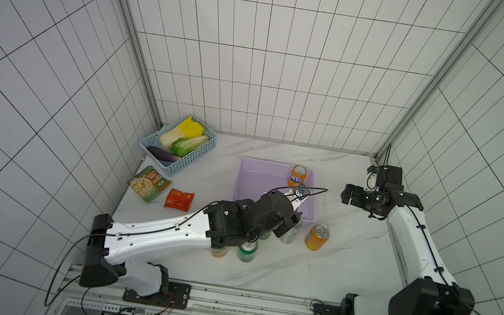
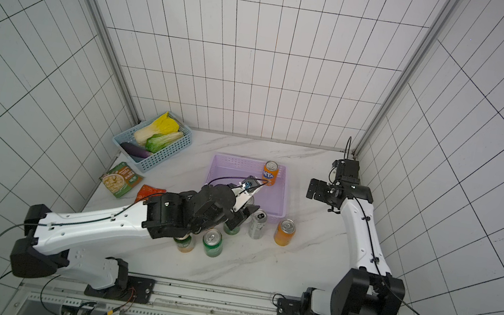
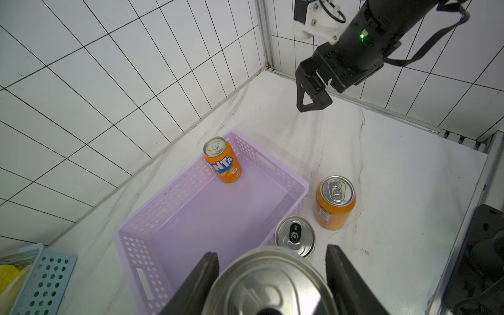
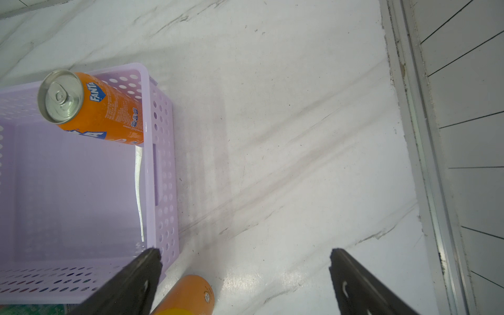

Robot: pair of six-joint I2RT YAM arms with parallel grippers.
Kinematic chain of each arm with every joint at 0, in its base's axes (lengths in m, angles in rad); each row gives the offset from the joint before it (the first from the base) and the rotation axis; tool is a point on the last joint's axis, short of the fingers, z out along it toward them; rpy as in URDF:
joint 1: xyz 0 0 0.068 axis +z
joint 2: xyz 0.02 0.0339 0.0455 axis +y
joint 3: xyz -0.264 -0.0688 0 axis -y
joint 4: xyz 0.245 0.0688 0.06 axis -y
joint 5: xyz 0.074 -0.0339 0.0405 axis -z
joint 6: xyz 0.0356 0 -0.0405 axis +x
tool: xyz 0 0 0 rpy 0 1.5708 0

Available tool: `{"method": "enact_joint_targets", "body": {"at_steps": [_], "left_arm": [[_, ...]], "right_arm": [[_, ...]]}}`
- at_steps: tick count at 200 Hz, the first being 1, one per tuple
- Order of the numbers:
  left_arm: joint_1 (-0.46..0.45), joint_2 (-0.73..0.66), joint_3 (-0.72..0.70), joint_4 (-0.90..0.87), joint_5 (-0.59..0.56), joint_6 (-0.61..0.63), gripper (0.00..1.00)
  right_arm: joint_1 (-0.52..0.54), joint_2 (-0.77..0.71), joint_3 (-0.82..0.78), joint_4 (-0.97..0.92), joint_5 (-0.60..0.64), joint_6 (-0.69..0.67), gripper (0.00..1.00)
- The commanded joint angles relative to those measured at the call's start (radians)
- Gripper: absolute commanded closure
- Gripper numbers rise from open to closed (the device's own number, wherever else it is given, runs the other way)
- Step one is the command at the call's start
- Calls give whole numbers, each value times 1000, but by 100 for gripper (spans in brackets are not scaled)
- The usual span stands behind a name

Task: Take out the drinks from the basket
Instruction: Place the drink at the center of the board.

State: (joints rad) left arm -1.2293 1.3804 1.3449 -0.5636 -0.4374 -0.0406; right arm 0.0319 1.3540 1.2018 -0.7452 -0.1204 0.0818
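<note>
Starting at the left, you have the small light-blue perforated basket (image 1: 192, 161) with vegetables, and a green snack packet (image 1: 149, 183) and a red snack packet (image 1: 179, 200) before it; these are not your concern. Next, your left gripper (image 3: 271, 251) has its jaws pinching a silver-topped metal can (image 3: 270, 283) just in front of the shallow lilac plastic basket (image 1: 259, 166), among a green can (image 1: 247, 251), a slim silver can (image 1: 289, 235) and an orange can (image 1: 317, 237) standing on the table. The held can is perhaps green; the wrist view hides its side.

The step in hand seems to be setting it down. Inside the lilac plastic basket only one upright orange Fanta can (image 1: 297, 177) is visible, in the far right corner. Your right gripper (image 1: 347, 195) hangs beside that basket, jaws spread wide, holding nothing. Next you should lower and release; then the right gripper, being nearer, could take the Fanta can.
</note>
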Motion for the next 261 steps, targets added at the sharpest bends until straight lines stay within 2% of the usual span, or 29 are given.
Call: {"method": "enact_joint_targets", "body": {"at_steps": [1, 42, 74, 135, 197, 261], "left_arm": [[-33, -54, -30, 62, -21, -38, 58], [-83, -106, -123, 83, 13, -90, 59], [-88, -100, -181, 118, 41, -129, 59], [-88, -1, -221, 162, 53, -170, 60], [-89, 92, -289, 281, 58, -196, 60], [-87, 116, -340, 345, 41, -216, 60]], "right_arm": [[-9, -8, -30, 3, -13, 1, 1], [-9, -7, -28, 4, -11, 1, 1], [-9, -9, -29, 3, -8, 2, 1], [-9, -6, -28, 4, -10, 2, 1], [-9, -4, -28, 4, -8, 0, 1], [-10, -2, -28, 4, -8, 0, 1]]}}
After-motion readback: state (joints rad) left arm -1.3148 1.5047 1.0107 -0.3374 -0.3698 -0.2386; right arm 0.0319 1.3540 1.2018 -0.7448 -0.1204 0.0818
